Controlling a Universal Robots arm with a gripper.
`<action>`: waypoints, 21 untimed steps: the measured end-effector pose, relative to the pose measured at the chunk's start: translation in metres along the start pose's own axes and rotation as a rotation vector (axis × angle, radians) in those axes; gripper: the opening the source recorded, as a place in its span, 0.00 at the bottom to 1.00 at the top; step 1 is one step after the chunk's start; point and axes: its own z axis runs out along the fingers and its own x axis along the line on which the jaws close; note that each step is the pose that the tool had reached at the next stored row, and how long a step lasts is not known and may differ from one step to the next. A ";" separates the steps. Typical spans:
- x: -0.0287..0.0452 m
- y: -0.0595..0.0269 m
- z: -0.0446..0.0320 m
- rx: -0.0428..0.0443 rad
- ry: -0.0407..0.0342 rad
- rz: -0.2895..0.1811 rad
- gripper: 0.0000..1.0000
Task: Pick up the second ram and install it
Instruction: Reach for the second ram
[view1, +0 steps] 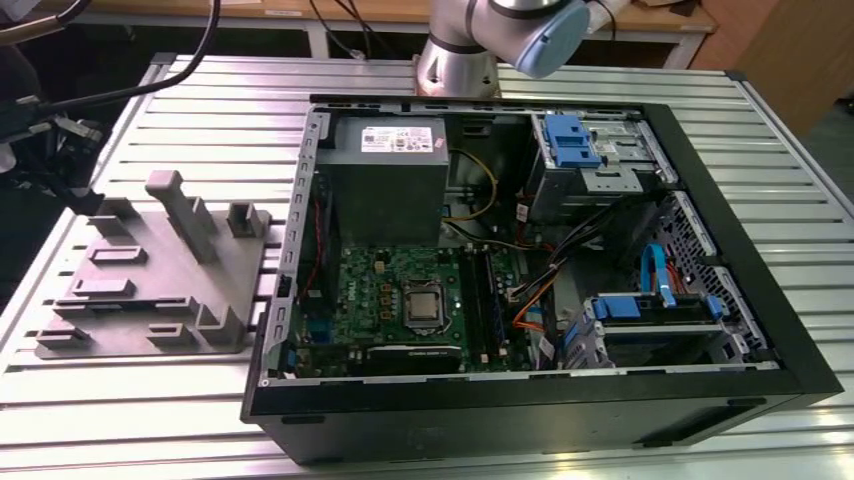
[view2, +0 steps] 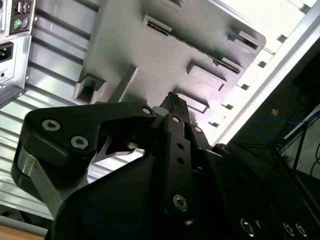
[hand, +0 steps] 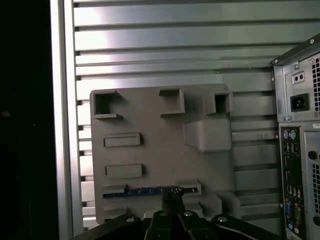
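slatted metal table (view1: 134, 400) | wooden bench behind it (view1: 267, 10) | bright glare on slats

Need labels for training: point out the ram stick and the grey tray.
ram stick (hand: 142, 191): first wrist view, middle of its blue edge.
grey tray (hand: 160, 150): first wrist view, bare flat face.

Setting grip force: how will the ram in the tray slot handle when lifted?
The second ram looks thin and long, probably light and fairly stiff, but fragile if twisted. It appears to sit edge-on in a slot of the grey tray, so a skewed pull may bind it.
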 end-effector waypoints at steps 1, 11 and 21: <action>0.0014 -0.0012 0.0017 0.0000 0.0000 0.000 0.07; 0.0113 -0.0127 0.0160 0.0000 0.0000 0.000 0.07; 0.0150 -0.0222 0.0261 -0.0001 -0.0001 0.000 0.07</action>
